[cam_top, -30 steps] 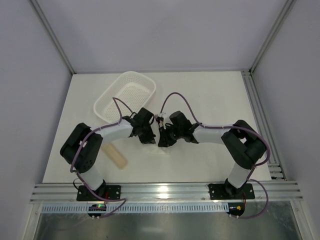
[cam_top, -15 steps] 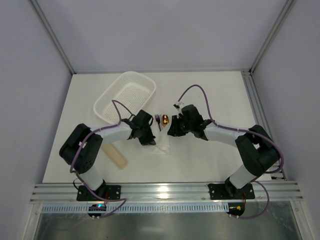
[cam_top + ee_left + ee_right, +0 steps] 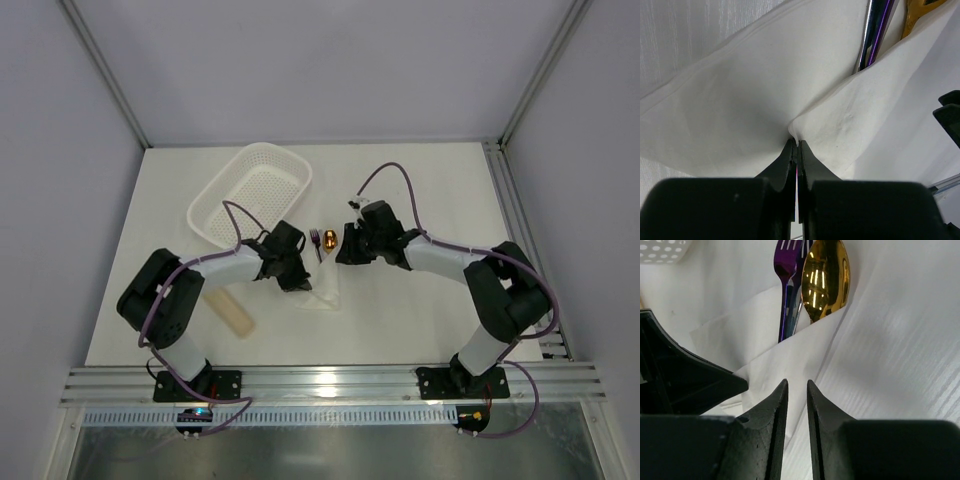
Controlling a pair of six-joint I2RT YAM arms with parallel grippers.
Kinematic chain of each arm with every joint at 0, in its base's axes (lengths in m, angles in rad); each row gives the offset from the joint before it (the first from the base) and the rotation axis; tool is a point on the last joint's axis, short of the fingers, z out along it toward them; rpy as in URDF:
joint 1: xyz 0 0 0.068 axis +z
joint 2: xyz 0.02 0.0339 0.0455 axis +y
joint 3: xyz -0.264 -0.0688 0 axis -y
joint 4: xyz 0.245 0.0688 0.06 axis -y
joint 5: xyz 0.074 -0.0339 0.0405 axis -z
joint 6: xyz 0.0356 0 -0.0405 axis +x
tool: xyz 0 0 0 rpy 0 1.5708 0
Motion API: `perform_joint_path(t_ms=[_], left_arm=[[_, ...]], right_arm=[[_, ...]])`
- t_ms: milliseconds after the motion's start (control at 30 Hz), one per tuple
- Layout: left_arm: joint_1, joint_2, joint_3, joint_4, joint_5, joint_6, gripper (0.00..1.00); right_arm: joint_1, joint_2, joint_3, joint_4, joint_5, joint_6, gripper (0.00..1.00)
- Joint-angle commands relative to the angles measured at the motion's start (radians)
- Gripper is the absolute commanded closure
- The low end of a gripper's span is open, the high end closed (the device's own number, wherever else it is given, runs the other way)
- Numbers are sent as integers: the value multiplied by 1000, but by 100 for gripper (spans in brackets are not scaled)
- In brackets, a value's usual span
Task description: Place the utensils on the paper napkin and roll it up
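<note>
1. The flat white surface (image 3: 430, 310) carries the napkin near its middle.
2. A white perforated plastic basket (image 3: 262, 192) stands beyond the napkin and to its left, near but apart from it.
3. The left hand (image 3: 796, 145) is at the napkin's left edge. Its fingers are pressed together, pinching a raised fold of the paper.
4. The right hand (image 3: 797, 385) hangs over the napkin's right edge. Its fingers are slightly parted, with nothing between them.
5. The thin white paper napkin (image 3: 325, 290) lies on the surface, folded over the utensil handles so that it forms a pocket.
6. A flat beige rectangular slab (image 3: 230, 312) lies well to the napkin's left, on the near side.
7. The shiny gold-bowled spoon (image 3: 825, 280) pokes out past the napkin's far edge, its handle tucked under the paper.
8. The dark purple fork (image 3: 786, 270) sticks out just left of the gold spoon, tines past the napkin's far edge.
9. A grey-silver handle (image 3: 866, 35) lies beside the fork's handle and goes under the napkin. Its bowl cannot be made out.
</note>
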Motion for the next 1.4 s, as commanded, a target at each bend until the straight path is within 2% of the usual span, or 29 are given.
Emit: perform_joint_path(t_ms=[0,133,333,600,933,1133,1367], left_arm=[[-1,-21,-16,3,-17,10,100],[-1,-11,-22,8,-7,10,100],[-1,-18,-37,22,-9,14,100],[-1,-27,-57,35,-13,16,100],[-1,-40,-65,31,-26,26,100],[-1,-47,-74,28,-27,26,100],[-3,-55,-85,45,-23,16,100]], right_arm=[[4,17,59,-22,-65,-20,76],[5,2,20,-26,-240,-33,81],[11,-67,-125,49,-371,3,86],[28,-102,-140,60,-420,13,88],[31,19,-197,108,-415,4,88],[33,-33,-178,36,-374,-30,88],[51,-62,-122,30,-435,-16,88]])
